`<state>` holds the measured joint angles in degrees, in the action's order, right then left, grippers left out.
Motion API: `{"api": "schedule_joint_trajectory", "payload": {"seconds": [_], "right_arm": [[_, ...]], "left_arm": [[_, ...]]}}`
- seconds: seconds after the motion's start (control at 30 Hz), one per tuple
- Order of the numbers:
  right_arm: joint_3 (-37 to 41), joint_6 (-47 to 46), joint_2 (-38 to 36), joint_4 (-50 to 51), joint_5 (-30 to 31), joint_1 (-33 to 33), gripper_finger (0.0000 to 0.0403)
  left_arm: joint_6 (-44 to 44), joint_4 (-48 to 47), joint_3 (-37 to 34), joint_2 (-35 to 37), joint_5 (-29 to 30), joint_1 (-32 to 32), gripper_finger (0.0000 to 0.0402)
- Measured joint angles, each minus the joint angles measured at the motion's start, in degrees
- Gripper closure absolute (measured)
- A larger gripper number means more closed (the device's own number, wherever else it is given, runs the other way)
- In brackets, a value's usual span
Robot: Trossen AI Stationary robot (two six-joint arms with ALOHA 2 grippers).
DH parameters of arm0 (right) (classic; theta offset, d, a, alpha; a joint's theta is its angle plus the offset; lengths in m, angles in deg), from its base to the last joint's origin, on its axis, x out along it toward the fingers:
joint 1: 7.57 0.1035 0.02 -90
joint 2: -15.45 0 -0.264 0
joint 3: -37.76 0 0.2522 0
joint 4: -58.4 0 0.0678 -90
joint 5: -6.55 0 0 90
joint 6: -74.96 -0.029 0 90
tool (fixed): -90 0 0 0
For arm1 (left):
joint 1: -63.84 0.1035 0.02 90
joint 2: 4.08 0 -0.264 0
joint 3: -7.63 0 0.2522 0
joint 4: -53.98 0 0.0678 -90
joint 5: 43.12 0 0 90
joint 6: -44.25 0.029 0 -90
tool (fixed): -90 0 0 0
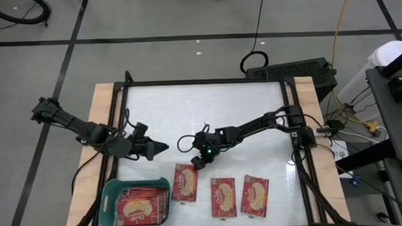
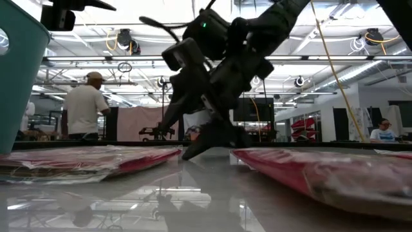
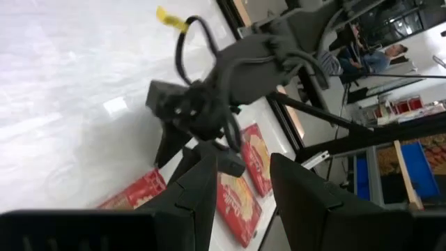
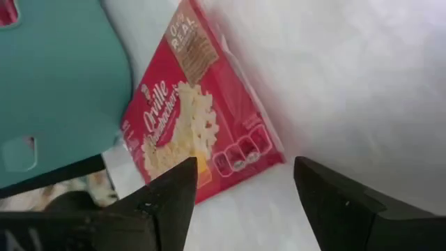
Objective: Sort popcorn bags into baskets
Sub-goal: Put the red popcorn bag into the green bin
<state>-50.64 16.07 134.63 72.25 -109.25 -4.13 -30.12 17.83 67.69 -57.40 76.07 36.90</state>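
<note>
Red popcorn bag (image 4: 202,115) lies just ahead of the right tool (image 4: 244,192), fingers apart.

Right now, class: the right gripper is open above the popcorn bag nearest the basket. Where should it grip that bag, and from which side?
The bag lies flat beside the basket, so only its thin edges give purchase. Best guess: the right gripper comes down from above onto the short top edge nearest it, since the basket crowds the long left edge.
</note>
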Motion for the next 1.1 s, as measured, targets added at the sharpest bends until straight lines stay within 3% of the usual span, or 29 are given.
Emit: {"api": "schedule_joint_trajectory", "payload": {"seconds": [0.17,0.3,0.6,0.9,1.1], "right_arm": [[-0.1,2.4,2.2,-4.8,-0.6,0.0,0.0173],[-0.1,4.9,2.5,-6.8,0.7,0.1,0.0204],[0.0,7.9,2.6,-11.3,0.9,-0.7,0.0387],[0.1,13.7,-4.4,-8.4,0.4,-3.6,0.0401],[0.1,19.7,-9.4,-4.7,0.5,-4.4,0.0402]], "left_arm": [[1.2,-0.1,0.0,0.0,0.0,0.8,0.0266],[1.2,-0.1,0.0,0.0,0.2,1.8,0.0266],[3.2,-1.3,0.0,-0.3,0.3,4.2,0.0266],[3.7,-8.0,0.0,-0.3,-3.2,5.6,0.0265],[9.0,-8.4,0.0,0.4,-9.7,5.6,0.0237]]}}
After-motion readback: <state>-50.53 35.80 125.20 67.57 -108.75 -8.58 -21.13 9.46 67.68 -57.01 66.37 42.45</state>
